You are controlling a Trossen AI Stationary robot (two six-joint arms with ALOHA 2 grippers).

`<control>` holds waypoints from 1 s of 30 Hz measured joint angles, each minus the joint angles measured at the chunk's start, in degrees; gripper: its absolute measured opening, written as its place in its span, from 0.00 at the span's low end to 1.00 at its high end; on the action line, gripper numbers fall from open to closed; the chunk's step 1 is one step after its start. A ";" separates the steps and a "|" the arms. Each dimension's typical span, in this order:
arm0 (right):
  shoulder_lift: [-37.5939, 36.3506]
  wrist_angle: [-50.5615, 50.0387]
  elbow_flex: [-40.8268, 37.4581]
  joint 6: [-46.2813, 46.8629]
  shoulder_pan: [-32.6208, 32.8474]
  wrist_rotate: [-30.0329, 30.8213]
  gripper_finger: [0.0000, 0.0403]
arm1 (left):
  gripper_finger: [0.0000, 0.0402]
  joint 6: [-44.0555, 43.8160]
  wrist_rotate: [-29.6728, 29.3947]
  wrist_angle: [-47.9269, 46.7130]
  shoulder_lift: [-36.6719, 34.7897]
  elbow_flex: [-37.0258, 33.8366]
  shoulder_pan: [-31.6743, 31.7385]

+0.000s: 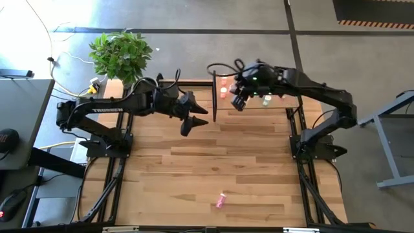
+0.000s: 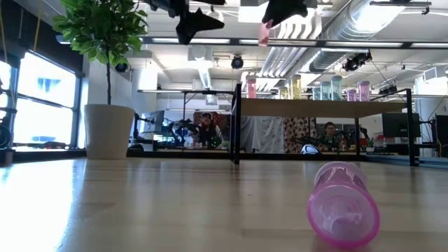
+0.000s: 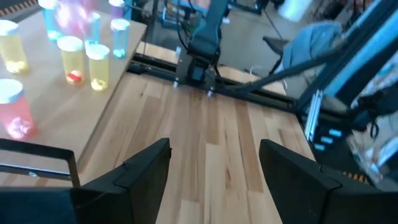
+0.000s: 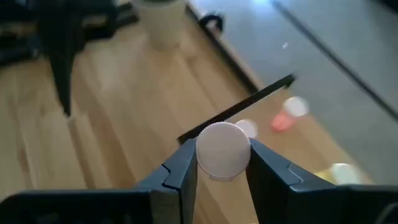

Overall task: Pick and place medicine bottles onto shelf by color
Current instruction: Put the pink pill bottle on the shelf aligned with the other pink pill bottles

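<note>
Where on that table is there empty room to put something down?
Most of the wooden table is bare, from the shelf to the near edge, except one pink bottle lying there. The shelf is crowded with bottles, and the right gripper hovers over it.

A magenta bottle [image 1: 220, 201] (translucent) lies on the light-wood table [image 1: 194, 162]; green plant [image 1: 120, 54].

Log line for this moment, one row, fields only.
right end effector: shut on pink bottle, over shelf | left end effector: open, empty, above table | magenta bottle: lying on table
</note>
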 joint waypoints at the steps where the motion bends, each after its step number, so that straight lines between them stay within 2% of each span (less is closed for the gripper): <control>1: 0.99 -0.29 0.00 -0.37 -0.22 -1.05 0.25 | 0.59 -0.57 -0.24 1.59 0.00 -0.96 0.08; 10: 7.56 -2.11 0.00 2.84 -0.23 -1.86 0.25 | 0.59 -1.06 -0.75 2.74 -2.16 -2.06 1.50; 16: 9.44 -1.75 -0.31 11.70 0.03 2.72 0.25 | 0.59 -0.25 -0.72 2.58 -5.21 -2.06 1.50; 22: 9.44 -0.51 -5.49 21.97 2.13 6.09 0.25 | 0.59 1.32 -0.74 2.24 -7.78 -2.05 1.50; 30: 9.35 2.61 -6.85 24.91 4.76 11.88 0.25 | 0.59 2.34 -0.70 2.07 -8.44 -2.05 1.50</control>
